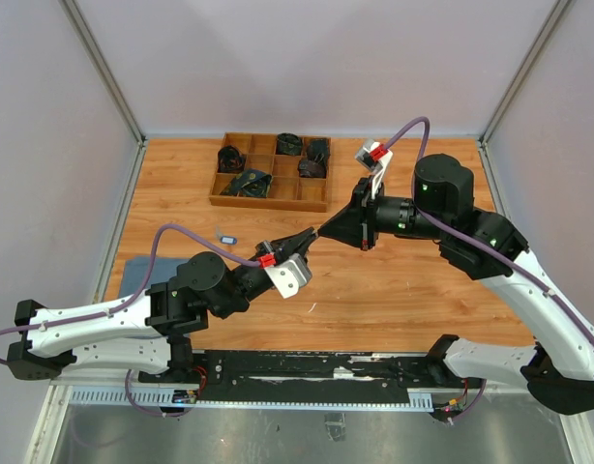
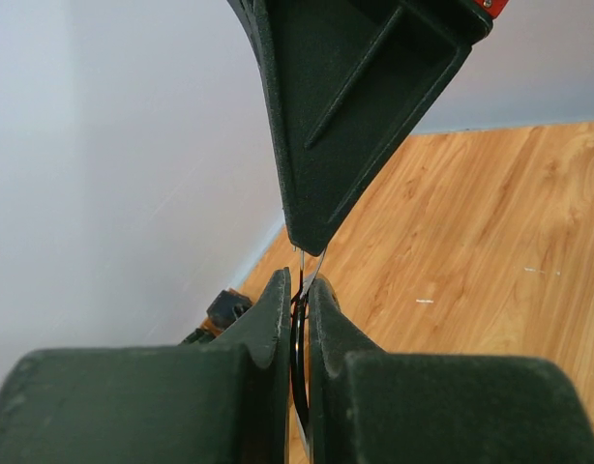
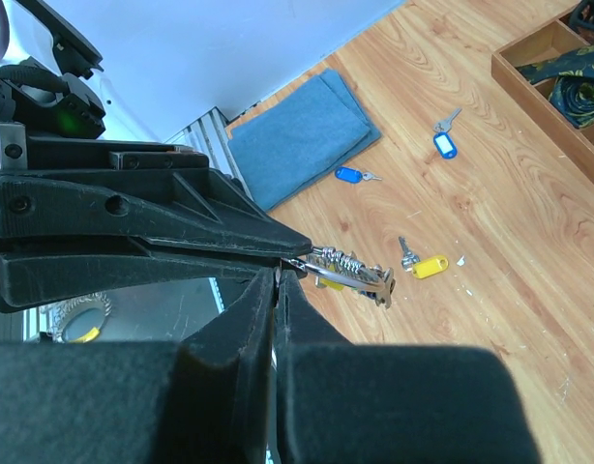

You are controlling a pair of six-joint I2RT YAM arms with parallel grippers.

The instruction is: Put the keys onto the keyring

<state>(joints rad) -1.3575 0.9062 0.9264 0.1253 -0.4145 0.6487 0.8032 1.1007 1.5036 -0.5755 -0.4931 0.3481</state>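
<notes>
Wooden worktop (image 1: 403, 290), pale walls. The left fingers (image 2: 268, 329) clamp the keyring (image 2: 297, 348); the right fingers (image 2: 345, 116), closed, meet its edge. One key (image 3: 355, 273) seems threaded; a yellow key (image 3: 430, 266) and two blue keys (image 3: 347, 175) lie near the cloth (image 3: 307, 135), unthreaded.

Two white arms (image 1: 84, 319) with black joints (image 1: 205, 280), looping purple cables (image 1: 171, 232), red connectors (image 1: 267, 259), dark wedge-shaped jaws

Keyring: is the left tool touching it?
Touching. The left wrist view shows the keyring as a thin wire pinched between the shut fingers of the left tool, with no gap on either side.
</notes>
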